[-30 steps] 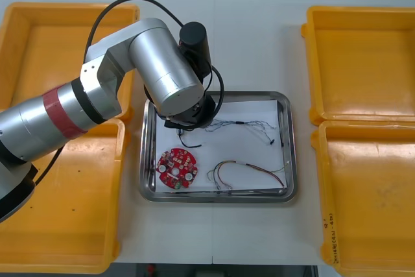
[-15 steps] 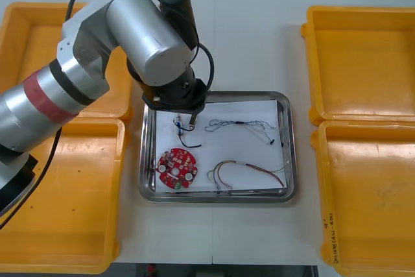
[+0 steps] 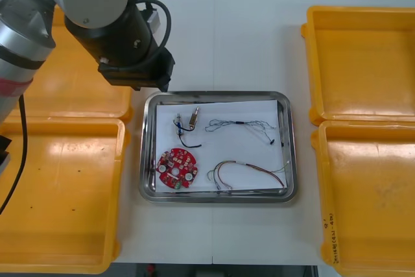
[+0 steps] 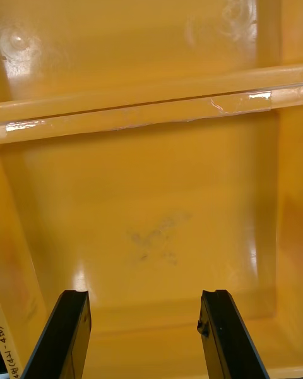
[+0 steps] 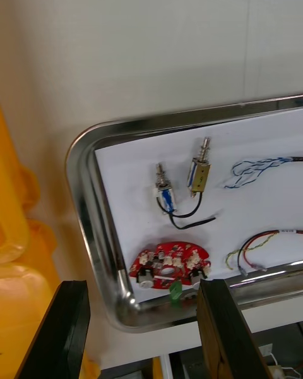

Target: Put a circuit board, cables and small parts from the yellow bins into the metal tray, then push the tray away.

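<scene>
The metal tray [image 3: 290, 150], white inside, holds a round red circuit board [image 3: 176, 168], a twisted blue and white cable [image 3: 243, 124], a red and yellow cable [image 3: 249, 168], a short black cable [image 3: 190, 143] and two small metal parts [image 3: 194, 117] side by side. My left arm [image 3: 123, 30] hangs over the table just off the tray's far left corner. In the left wrist view my left gripper [image 5: 144, 335] is open and holds nothing, above the tray's rim [image 5: 85, 183], with the board [image 5: 169, 264] and parts [image 5: 201, 172] beyond its fingers. My right gripper [image 4: 148, 338] stands open over a bare yellow bin floor [image 4: 151, 215].
Two yellow bins [image 3: 61, 192] stand left of the tray and two [image 3: 366, 192] right of it, all bare inside. The ridge between two bins [image 4: 145, 110] crosses beyond the right fingers. Bare table lies beyond the tray's far edge [image 3: 220, 43].
My left gripper has let go of a small metal part in the tray's far left corner and pulled up and away to the far left. Everything else in the tray has stayed put.
</scene>
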Available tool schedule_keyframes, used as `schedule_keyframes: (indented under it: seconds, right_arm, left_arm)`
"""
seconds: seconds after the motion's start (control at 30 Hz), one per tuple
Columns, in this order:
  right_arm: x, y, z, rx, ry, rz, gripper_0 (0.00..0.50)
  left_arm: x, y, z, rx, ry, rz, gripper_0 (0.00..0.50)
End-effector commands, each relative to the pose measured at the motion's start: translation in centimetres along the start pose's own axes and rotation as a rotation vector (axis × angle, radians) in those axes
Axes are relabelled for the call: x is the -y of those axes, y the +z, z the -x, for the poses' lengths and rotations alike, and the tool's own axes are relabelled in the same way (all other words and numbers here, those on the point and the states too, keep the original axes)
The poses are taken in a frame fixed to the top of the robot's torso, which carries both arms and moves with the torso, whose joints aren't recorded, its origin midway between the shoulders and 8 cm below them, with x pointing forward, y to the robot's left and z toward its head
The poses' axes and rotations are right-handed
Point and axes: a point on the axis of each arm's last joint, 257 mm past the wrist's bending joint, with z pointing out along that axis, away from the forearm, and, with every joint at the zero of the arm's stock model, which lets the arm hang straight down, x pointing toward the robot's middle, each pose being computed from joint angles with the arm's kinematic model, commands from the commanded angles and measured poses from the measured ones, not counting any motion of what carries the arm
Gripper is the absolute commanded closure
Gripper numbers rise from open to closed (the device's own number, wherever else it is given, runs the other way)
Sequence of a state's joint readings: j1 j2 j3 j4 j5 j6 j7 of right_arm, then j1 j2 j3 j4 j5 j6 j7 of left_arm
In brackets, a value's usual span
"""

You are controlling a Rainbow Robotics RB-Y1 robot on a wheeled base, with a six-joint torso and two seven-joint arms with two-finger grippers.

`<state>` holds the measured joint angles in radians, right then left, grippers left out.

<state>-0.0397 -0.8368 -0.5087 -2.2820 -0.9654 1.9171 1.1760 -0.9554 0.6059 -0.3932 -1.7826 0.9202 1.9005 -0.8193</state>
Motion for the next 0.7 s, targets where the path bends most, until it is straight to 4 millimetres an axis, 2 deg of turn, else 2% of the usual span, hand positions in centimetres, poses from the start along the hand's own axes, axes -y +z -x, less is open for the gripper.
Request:
schedule_keyframes:
  seconds: [0.03, 0.2, 0.33, 0.7]
  right_arm:
    - [-0.3, -0.3, -0.4, 0.005, 0.031, 0.004, 0.000]
    - [-0.3, -0.3, -0.5, 0.003, 0.035, 0.006, 0.000]
    - [-0.4, -0.3, -0.4, 0.003, 0.036, 0.008, 0.000]
    - [-0.4, -0.3, -0.5, 0.001, 0.040, 0.010, 0.000]
  left_arm:
    - [-2.3, -3.2, 1.3, 0.060, 0.076, 0.009, 0.000]
    - [-3.8, -5.0, 2.0, 0.096, 0.070, -0.010, 0.000]
    - [-5.8, -6.2, 2.0, 0.125, 0.072, -0.009, 0.000]
    - [-10.8, -7.4, 0.2, 0.162, 0.068, 0.029, 0.000]
